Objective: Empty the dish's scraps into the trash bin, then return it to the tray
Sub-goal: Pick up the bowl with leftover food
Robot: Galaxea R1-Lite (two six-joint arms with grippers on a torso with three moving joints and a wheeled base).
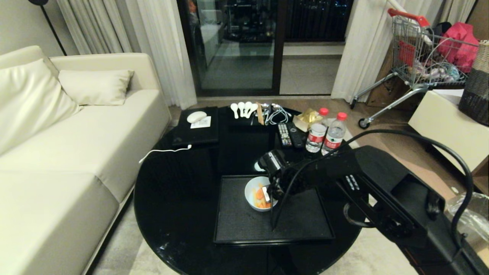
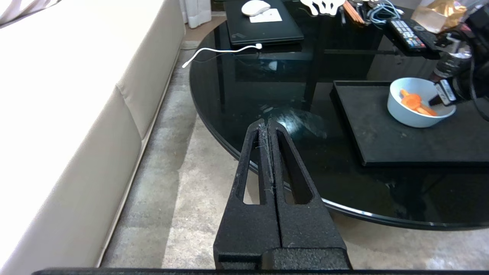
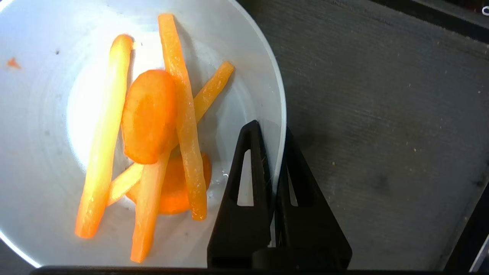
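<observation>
The dish, a small white bowl, sits on the black tray at its far middle. Orange and pale yellow scraps lie inside it. My right gripper is shut on the dish's rim, one finger inside the bowl and one outside. The head view shows the same grip on the bowl's right side. The trash bin shows only as crinkled clear liner plastic at the lower right, past my right arm. My left gripper is held nearly level, shut and empty, short of the table's near-left edge.
The round black glass table holds a laptop with a mouse, white spoons, remotes and two water bottles. A cream sofa stands left. A shopping cart and woven basket stand right.
</observation>
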